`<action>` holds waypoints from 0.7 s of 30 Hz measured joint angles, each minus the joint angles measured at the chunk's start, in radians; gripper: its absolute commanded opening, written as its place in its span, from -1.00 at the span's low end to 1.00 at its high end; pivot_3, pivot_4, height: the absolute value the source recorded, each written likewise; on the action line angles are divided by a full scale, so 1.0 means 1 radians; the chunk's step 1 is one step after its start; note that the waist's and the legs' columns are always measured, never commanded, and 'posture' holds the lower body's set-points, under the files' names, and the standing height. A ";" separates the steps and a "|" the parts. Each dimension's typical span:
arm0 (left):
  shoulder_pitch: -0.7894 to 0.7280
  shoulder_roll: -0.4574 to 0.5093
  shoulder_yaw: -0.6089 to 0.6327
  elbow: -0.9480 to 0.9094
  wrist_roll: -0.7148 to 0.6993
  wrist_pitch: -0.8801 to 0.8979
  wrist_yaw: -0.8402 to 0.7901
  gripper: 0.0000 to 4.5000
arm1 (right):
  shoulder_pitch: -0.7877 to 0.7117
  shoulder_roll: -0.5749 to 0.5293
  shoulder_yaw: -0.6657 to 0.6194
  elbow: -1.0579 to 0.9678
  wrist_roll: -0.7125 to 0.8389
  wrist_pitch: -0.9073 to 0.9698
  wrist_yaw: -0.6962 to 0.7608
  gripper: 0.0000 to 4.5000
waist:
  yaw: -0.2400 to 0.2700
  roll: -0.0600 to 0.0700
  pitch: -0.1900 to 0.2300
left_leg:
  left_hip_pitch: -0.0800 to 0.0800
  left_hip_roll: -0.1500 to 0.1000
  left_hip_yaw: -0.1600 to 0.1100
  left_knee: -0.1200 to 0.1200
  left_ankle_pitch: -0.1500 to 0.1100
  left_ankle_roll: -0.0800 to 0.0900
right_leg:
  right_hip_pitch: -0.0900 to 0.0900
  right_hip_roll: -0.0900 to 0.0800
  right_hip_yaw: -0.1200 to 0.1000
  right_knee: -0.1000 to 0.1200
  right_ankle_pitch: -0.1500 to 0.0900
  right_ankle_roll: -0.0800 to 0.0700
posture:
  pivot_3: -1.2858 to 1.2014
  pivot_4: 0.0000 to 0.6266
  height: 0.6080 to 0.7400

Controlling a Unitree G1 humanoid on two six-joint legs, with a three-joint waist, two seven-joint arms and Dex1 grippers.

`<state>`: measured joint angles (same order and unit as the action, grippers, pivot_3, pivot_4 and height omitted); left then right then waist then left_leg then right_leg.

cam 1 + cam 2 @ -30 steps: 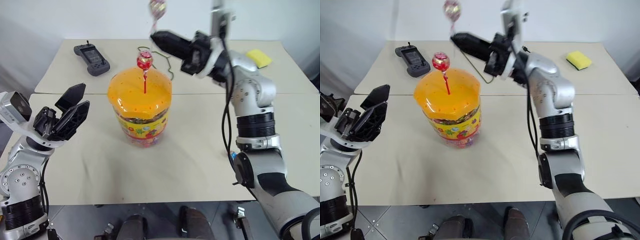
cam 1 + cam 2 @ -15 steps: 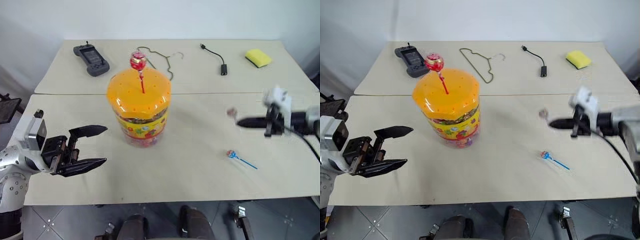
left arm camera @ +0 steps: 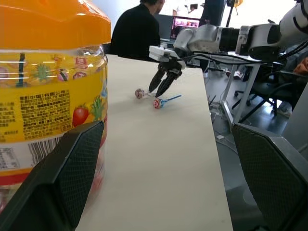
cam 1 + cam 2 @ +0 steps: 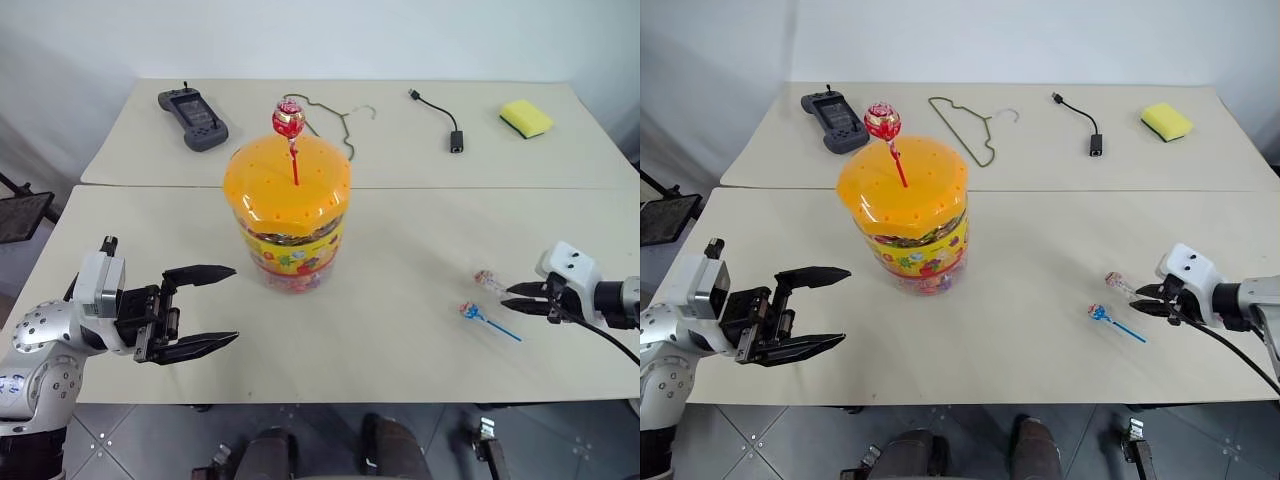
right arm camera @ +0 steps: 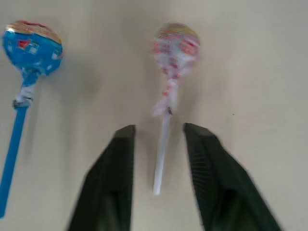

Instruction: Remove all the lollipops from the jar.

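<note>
The jar (image 4: 287, 215), clear with an orange holed lid, stands mid-table. A red lollipop (image 4: 288, 120) sticks upright out of its lid. On the table to the right lie a blue lollipop (image 4: 470, 312) and a pinkish one (image 4: 485, 279). My right gripper (image 4: 515, 298) is low over the table, open, with the pinkish lollipop's (image 5: 176, 45) pale stick lying loose between its fingers (image 5: 115, 168) and the blue lollipop (image 5: 32, 45) beside it. My left gripper (image 4: 236, 304) hovers open to the left of the jar (image 3: 48, 96), pointing toward it without touching.
On the far table lie a grey game controller (image 4: 192, 105), a wire hanger (image 4: 335, 115), a black cable (image 4: 440, 115) and a yellow sponge (image 4: 526, 118). A seam runs between the two tables behind the jar. A person (image 3: 137, 33) sits in the background.
My right gripper swung from above the jar down to the table on the right, opened and let go of the pinkish lollipop beside the blue one. My left gripper sank and turned toward the jar.
</note>
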<state>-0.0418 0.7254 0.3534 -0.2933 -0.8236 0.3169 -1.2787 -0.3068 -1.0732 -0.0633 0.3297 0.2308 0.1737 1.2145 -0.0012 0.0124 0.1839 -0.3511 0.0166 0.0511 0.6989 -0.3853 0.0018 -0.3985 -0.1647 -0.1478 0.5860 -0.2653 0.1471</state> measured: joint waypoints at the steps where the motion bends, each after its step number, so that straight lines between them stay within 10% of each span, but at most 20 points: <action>1: 0.008 -0.001 0.002 -0.007 -0.002 0.002 0.005 1.00 | -0.004 0.012 -0.020 -0.003 0.016 -0.020 0.012 0.26 | 0.000 0.000 0.000 | 0.000 0.000 0.000 0.000 0.000 0.000 | 0.000 0.000 0.000 0.000 0.000 0.000 | 0.03 -0.52 1.00; 11: -0.036 -0.101 0.187 -0.033 -0.340 0.153 0.323 1.00 | -0.395 0.340 -0.078 -0.479 0.527 0.342 -0.106 0.44 | -0.001 0.001 0.001 | 0.000 0.001 -0.008 0.001 0.000 -0.001 | 0.000 0.000 0.000 0.004 0.000 0.000 | 0.03 -0.52 1.00; 21: -0.142 -0.158 0.158 0.021 -0.301 0.112 0.390 1.00 | -0.663 0.617 0.142 -0.484 0.472 0.447 -0.300 0.44 | 0.005 0.000 0.000 | -0.002 -0.002 -0.010 0.001 0.000 -0.001 | 0.000 0.001 -0.002 0.005 0.000 0.000 | 0.03 -0.52 1.00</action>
<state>-0.1839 0.5678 0.5111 -0.2725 -1.1243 0.4291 -0.8883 -0.9693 -0.4566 0.0792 -0.1539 0.7031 0.6204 0.9147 0.0038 0.0124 0.1840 -0.3529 0.0149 0.0410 0.7002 -0.3854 0.0013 -0.3984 -0.1640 -0.1499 0.5910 -0.2651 0.1471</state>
